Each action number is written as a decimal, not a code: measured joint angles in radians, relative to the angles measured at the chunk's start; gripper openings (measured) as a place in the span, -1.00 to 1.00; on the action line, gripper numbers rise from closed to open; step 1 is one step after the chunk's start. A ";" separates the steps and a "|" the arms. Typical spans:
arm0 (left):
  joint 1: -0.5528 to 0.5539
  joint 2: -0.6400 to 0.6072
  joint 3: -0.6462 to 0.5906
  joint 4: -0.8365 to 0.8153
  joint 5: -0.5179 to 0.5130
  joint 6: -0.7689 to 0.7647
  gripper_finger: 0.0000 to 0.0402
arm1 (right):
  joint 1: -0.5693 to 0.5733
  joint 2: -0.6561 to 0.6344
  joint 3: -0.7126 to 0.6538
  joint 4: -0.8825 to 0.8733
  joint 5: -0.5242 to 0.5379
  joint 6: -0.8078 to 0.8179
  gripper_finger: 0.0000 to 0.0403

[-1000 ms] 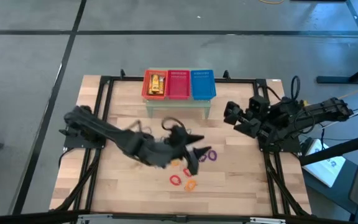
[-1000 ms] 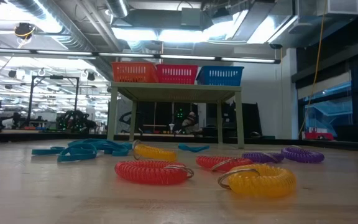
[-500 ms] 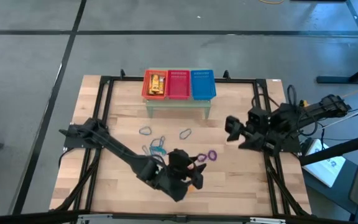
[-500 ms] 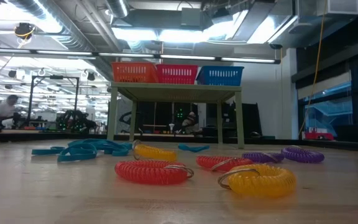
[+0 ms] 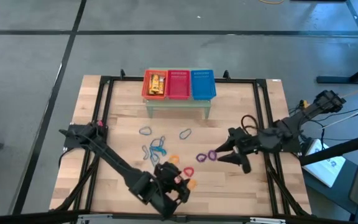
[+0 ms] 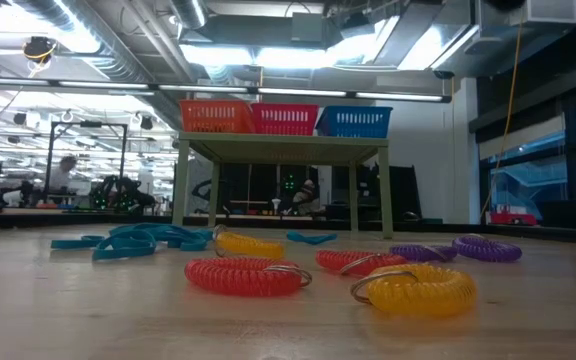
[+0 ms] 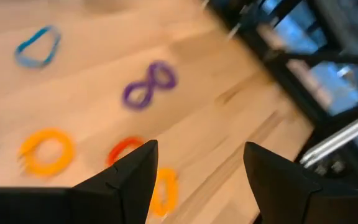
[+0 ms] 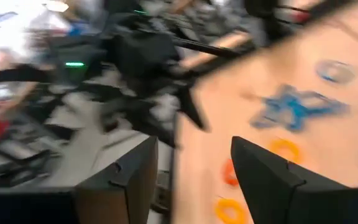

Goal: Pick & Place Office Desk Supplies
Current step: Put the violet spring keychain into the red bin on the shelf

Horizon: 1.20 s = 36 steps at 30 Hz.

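left gripper sits open just over the red and orange loops; nearer arm for these. right gripper, open, high above the table.

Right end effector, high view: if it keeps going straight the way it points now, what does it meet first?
Probably the left arm, reaching over the table ahead of the open right end effector. It sits high above the wood, so it might pass over the purple coil loops.
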 joint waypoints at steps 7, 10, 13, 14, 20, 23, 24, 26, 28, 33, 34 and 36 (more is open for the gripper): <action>-0.070 0.020 -0.002 -0.099 0.000 -0.150 0.16 | 0.002 0.109 0.000 -0.137 0.066 0.135 0.02; -0.091 0.025 -0.046 -0.003 0.014 -0.166 0.16 | -0.010 0.171 0.000 -0.153 0.043 0.180 0.02; -0.113 0.030 -0.121 0.184 0.047 -0.148 0.16 | -0.038 0.225 0.000 -0.152 -0.016 0.232 0.02; -0.119 0.030 -0.147 0.242 0.047 -0.141 0.16 | -0.048 0.241 0.000 -0.146 -0.035 0.246 0.02; -0.107 -0.006 -0.360 0.786 0.161 0.115 0.08 | -0.081 0.295 0.000 -0.124 -0.089 0.416 0.02; -0.079 0.009 -0.489 1.125 0.252 0.237 0.02 | -0.086 0.317 0.000 -0.172 -0.095 0.531 0.02; -0.071 0.016 -0.527 1.204 0.266 0.257 0.00 | -0.087 0.323 0.000 -0.196 -0.096 0.556 0.02; -0.055 0.018 -0.592 1.255 0.264 0.248 -0.04 | -0.087 0.332 0.000 -0.272 -0.095 0.598 0.02; -0.043 0.017 -0.632 1.268 0.245 0.231 -0.07 | -0.087 0.335 0.000 -0.364 -0.095 0.635 0.02; 0.000 0.001 -0.729 1.437 0.330 0.245 -0.07 | -0.087 0.333 0.000 -0.601 -0.096 0.678 0.02; 0.009 0.001 -0.747 1.512 0.350 0.266 -0.06 | -0.088 0.334 0.000 -0.641 -0.096 0.691 0.02; 0.026 0.001 -0.779 1.662 0.374 0.320 -0.05 | -0.089 0.337 0.000 -0.701 -0.103 0.734 0.02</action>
